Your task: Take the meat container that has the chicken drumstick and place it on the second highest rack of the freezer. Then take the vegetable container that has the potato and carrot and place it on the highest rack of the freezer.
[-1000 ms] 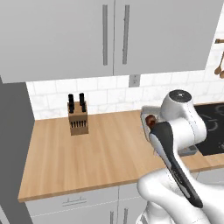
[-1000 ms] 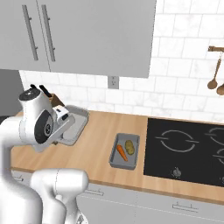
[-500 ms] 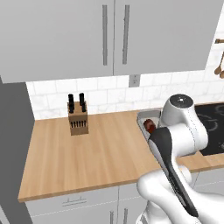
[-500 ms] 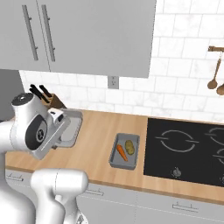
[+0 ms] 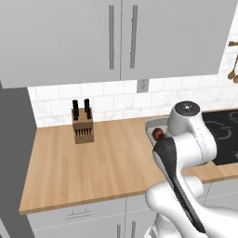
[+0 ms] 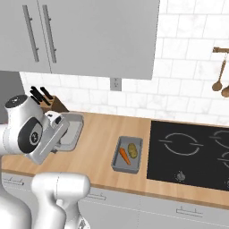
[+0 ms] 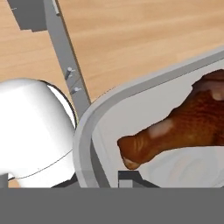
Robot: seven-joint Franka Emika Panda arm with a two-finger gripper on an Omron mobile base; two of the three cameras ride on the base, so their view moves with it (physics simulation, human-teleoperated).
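The meat container (image 7: 131, 96), a pale grey tray, holds the brown chicken drumstick (image 7: 183, 127). My gripper (image 7: 116, 178) is shut on the tray's near rim, with one dark fingertip (image 7: 129, 176) inside it. The same tray (image 6: 74, 132) shows past my hand in the right base view. In the left base view its corner (image 5: 152, 124) and the drumstick's end (image 5: 159, 134) peek out behind my arm. The vegetable container (image 6: 117, 163) sits left of the cooktop with the carrot (image 6: 124, 156) and the potato (image 6: 133, 149) in it. The freezer and its racks are out of view.
A knife block (image 5: 82, 124) stands at the back left of the wooden counter (image 5: 93, 162). The black cooktop (image 6: 192, 154) takes up the right end. Grey wall cabinets (image 5: 121, 37) hang overhead. Wooden spoons (image 6: 220, 80) hang on the tiled wall.
My arm has swung a little to the left with the meat container in its grip. The vegetable container has stayed put.
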